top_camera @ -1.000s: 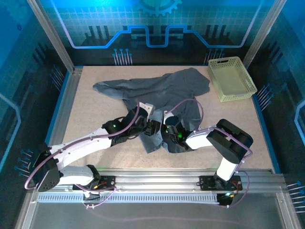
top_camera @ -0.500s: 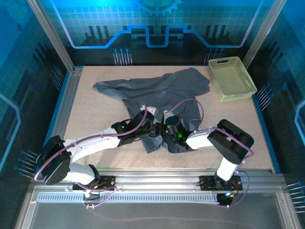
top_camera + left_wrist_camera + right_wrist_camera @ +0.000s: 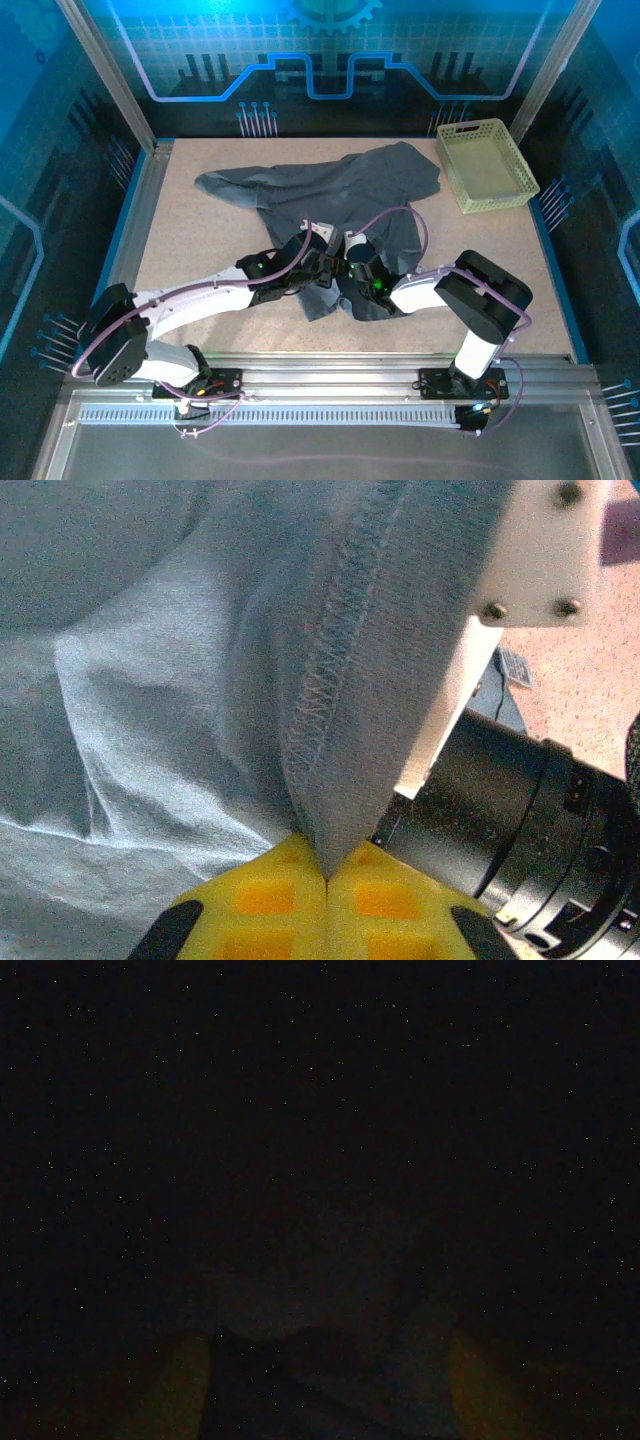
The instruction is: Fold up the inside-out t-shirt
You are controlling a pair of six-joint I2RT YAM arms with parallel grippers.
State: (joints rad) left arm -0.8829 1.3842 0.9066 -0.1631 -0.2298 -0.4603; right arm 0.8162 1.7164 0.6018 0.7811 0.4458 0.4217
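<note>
Though overhead hides it, left pincer (image 3: 326,868) clamps t-shirt (image 3: 150,710).

A pale yellow-green basket (image 3: 487,165) sits at the table's (image 3: 180,235) far right corner.

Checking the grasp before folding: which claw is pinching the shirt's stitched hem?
The left claw: its yellow fingers are shut on the seamed edge of the t-shirt. The right claw has its fingers apart, in darkness.

Top cam: high, behind arm bases (image 3: 190,378), looking down over whole table (image 3: 190,240). Left wrist cam: very close on t-shirt (image 3: 150,680) hem, same cloth mid-table in top view. Right wrist: near-black, unreadable.
</note>
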